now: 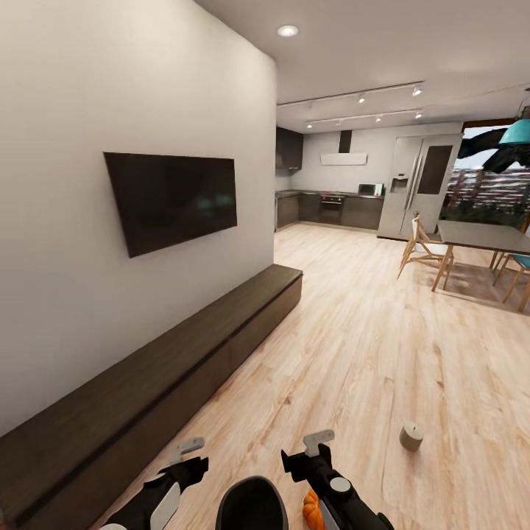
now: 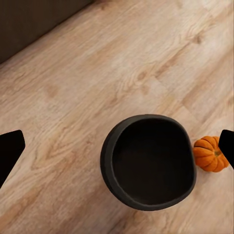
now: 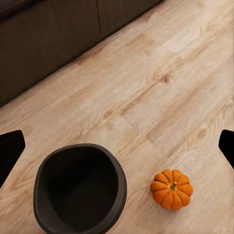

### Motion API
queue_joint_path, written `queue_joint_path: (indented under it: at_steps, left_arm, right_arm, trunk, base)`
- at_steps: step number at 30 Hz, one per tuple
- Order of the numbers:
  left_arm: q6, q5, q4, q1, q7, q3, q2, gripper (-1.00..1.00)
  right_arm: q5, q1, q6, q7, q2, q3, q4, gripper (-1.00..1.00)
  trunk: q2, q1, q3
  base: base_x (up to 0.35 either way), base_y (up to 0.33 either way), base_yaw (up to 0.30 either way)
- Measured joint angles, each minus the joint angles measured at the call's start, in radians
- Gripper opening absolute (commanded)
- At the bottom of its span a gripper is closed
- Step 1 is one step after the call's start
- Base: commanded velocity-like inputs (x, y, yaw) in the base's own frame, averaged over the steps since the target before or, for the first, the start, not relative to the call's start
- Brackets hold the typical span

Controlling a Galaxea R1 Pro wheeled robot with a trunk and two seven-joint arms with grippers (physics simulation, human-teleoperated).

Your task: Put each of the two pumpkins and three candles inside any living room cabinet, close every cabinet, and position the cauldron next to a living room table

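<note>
A black cauldron (image 1: 250,504) stands upright and empty on the wood floor just in front of me, between my two arms. A small orange pumpkin (image 3: 171,188) sits on the floor close beside it, partly hidden behind my right arm in the head view. One grey-brown candle (image 1: 411,436) stands on the floor further right. My left gripper (image 1: 190,456) and right gripper (image 1: 308,450) hover open above the floor, holding nothing, fingers (image 2: 9,151) spread wide. The long dark cabinet (image 1: 184,368) runs along the left wall with its fronts shut. The table is in view at the far right.
A black TV (image 1: 173,199) hangs on the white wall above the cabinet. Wood floor (image 1: 368,346) stretches ahead to a kitchen at the back. A dining set with wooden chairs (image 1: 423,250) stands at the far right.
</note>
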Motion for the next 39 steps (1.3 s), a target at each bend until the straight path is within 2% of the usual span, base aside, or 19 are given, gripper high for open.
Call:
queue_joint_path:
  at_steps: [9, 16, 20, 28, 39]
  left_arm:
    - [0.000, 0.000, 0.000, 0.000, 0.001, 0.000, 0.001, 1.00]
    - [0.000, -0.007, 0.000, 0.000, 0.000, -0.001, -0.003, 1.00]
    - [-0.001, -0.008, 0.000, 0.000, 0.000, -0.001, -0.004, 1.00]
    - [-0.001, -0.009, 0.000, 0.000, 0.000, -0.001, -0.006, 1.00]
    - [-0.001, -0.011, 0.006, 0.000, 0.000, -0.007, -0.006, 1.00]
  right_arm:
    - [0.000, 0.000, 0.002, 0.001, 0.001, 0.001, 0.000, 1.00]
    - [0.001, -0.004, 0.046, -0.004, 0.004, 0.001, 0.001, 1.00]
    - [0.001, -0.005, 0.090, -0.005, 0.025, 0.001, 0.002, 1.00]
    - [0.001, -0.011, 0.132, -0.007, 0.033, 0.000, 0.003, 1.00]
    - [0.001, -0.011, 0.143, -0.007, 0.035, -0.001, 0.002, 1.00]
  trunk:
    - [0.000, 0.000, 0.000]
    - [0.000, 0.000, 0.000]
    - [0.000, 0.000, 0.000]
    - [-0.056, 0.031, -0.025]
    - [-0.133, 0.073, -0.059]
  base:
    - [0.047, 0.000, 0.000]
    - [0.012, 0.000, 0.000]
    - [0.000, 0.000, 0.000]
    - [0.000, 0.000, 0.000]
    - [0.000, 0.000, 0.000]
